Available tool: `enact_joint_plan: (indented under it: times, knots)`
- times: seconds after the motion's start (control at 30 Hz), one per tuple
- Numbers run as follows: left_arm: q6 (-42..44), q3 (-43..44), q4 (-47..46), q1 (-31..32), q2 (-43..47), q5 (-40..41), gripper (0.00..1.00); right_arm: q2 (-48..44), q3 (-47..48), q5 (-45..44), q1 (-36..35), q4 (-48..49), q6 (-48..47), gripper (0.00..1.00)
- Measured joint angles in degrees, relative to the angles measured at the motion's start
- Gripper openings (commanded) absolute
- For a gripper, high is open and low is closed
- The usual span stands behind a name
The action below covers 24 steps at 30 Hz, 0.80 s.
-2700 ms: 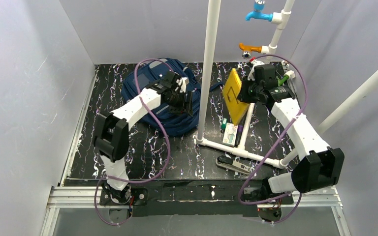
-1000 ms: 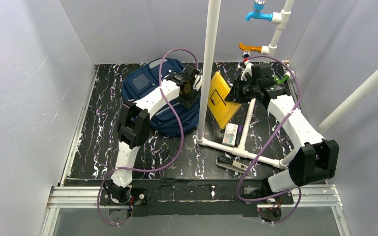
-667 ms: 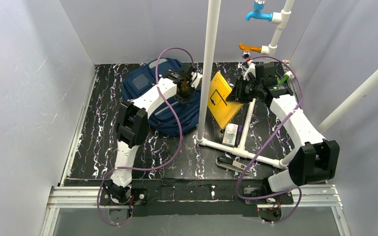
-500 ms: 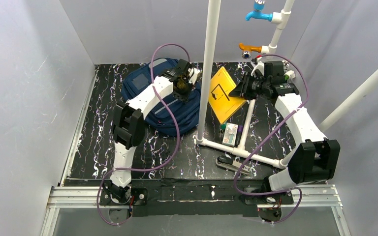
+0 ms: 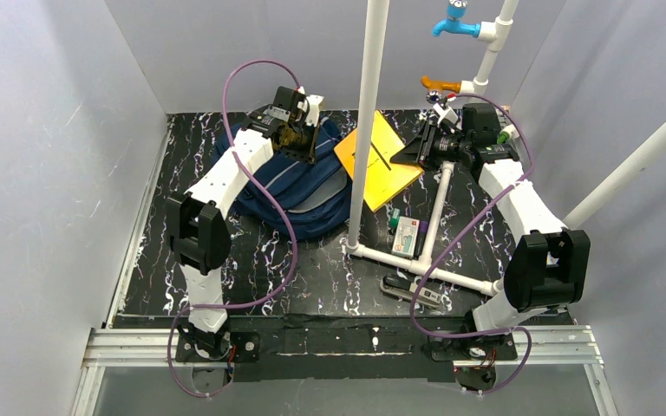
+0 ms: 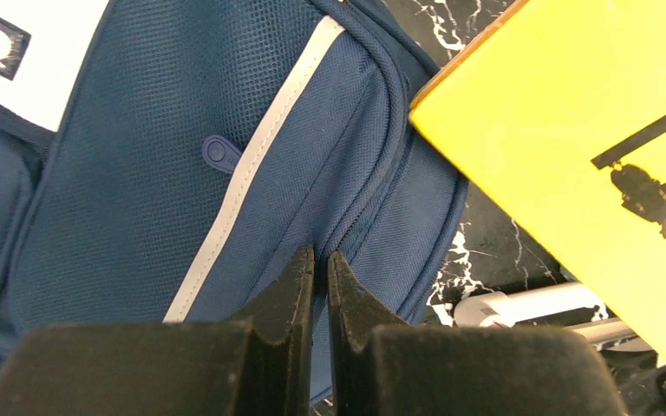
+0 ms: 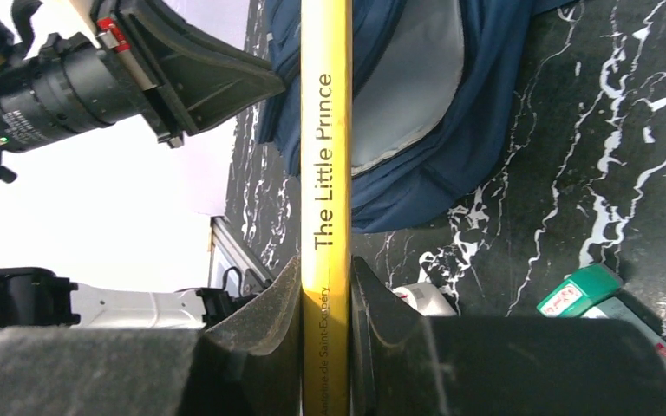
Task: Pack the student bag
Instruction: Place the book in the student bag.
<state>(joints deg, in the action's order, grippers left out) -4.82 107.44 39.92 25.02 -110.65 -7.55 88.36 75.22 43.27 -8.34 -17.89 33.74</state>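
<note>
**Student bag**: navy, lying at the back left of the dark marbled table, its right side near the white upright pole.

**Left gripper**:
- A second ago it hung half open over the bag's middle.
- It is now clenched tight and has drawn back toward the bag's far top edge.
- Its tips meet right on the zip seam. Whether any cloth or zip is nipped between them, I cannot tell.

**Right gripper**:
- It is clamped on the yellow book.
- The book stood steeply on edge a moment ago. It now lies flatter and has swung left, with its corner just beside the bag.

**Reading:** the bag looks to be held or pulled open while the book is lined up for the mouth. Nothing seems packed yet, and a small box lies on the table by the pipe frame.

**Views:**
- Right wrist alone shows the spine title, "The Little Prince"; the grey lining of the gaping bag shows from overhead too.
- Left wrist alone shows the seam, the grey stripe and the white patch.
- The overhead view alone shows the pole crossing in front of the book.
</note>
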Motion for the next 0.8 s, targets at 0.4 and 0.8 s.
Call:
enact_joint_plan:
  times: [0.4,0.8]
  knots:
    - [-7.6,-6.6,-5.9,-3.8,1.8,-8.0,0.00,-0.3,-0.6,-2.8,2.6,-2.4,-0.3,0.01]
    - [-15.1,-10.1,-13.1,-8.0,6.4,-16.3,0.00,8.8,4.7,-4.4,-4.9,-5.7,-2.1,0.01]
